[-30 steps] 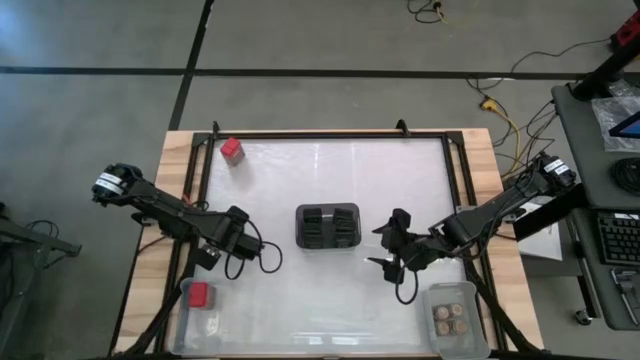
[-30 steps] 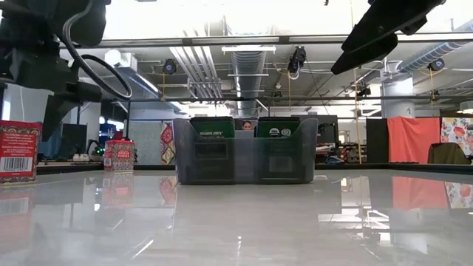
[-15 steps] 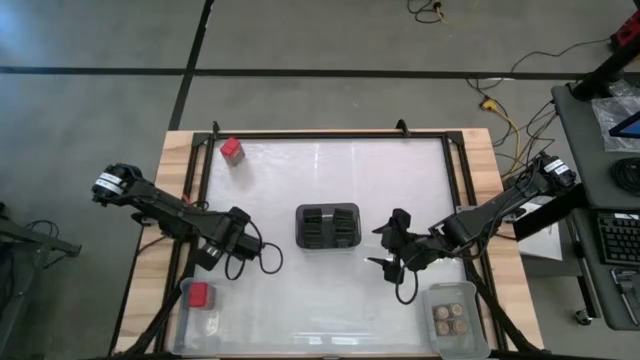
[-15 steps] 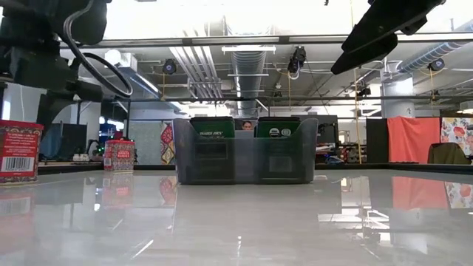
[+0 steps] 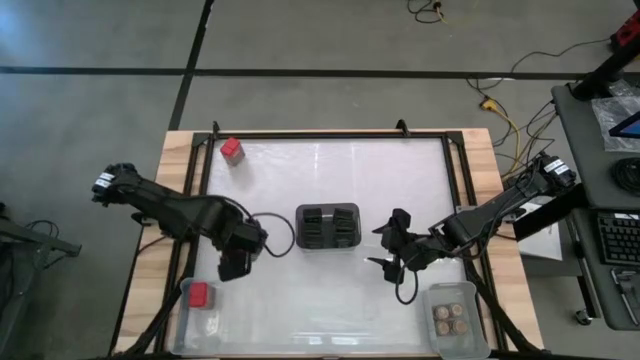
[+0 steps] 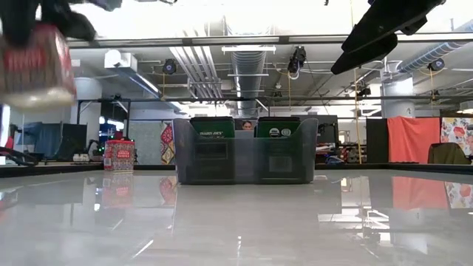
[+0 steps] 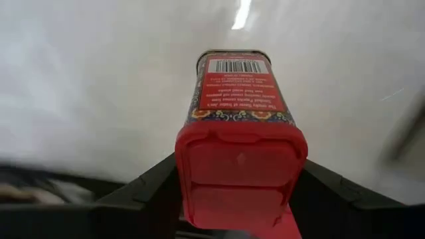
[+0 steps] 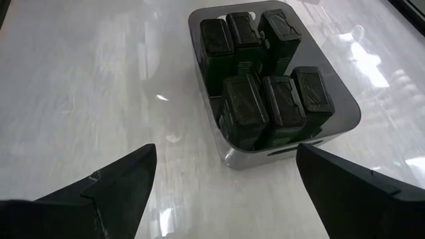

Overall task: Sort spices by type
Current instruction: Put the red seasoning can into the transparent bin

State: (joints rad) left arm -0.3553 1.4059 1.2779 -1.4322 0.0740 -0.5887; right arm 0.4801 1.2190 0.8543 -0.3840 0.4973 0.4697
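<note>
**Q:** Fingers of the left gripper point(image 7: 236, 199): what has changed?

**A:** A second ago they stood wide over a red spice tin point(image 7: 238, 143) standing at the left edge of the low view; now they clamp it by its red cap end, one dark finger on each side. The low view shows the tin lifted clear of the white table point(image 5: 330, 290), blurred at upper left. In the high view the gripper point(image 5: 236, 262) has swung to left of centre, just above the clear bin point(image 5: 186, 318) in the lower left corner, which holds a like red tin point(image 5: 198, 294).

**Q:** Meaning for the sort?

**A:** Probably the carry to that bin is under way. Another red tin point(image 5: 232, 150) waits at upper left.

**Q:** Which way does the held tin point?

**A:** Its long axis runs straight out from the gripper: cap toward the wrist, barcoded base away.

**Q:** The right gripper point(image 5: 385, 245)?

**A:** Spread wide, holding nothing, right of the dark slotted holder point(image 5: 327, 227).
</note>
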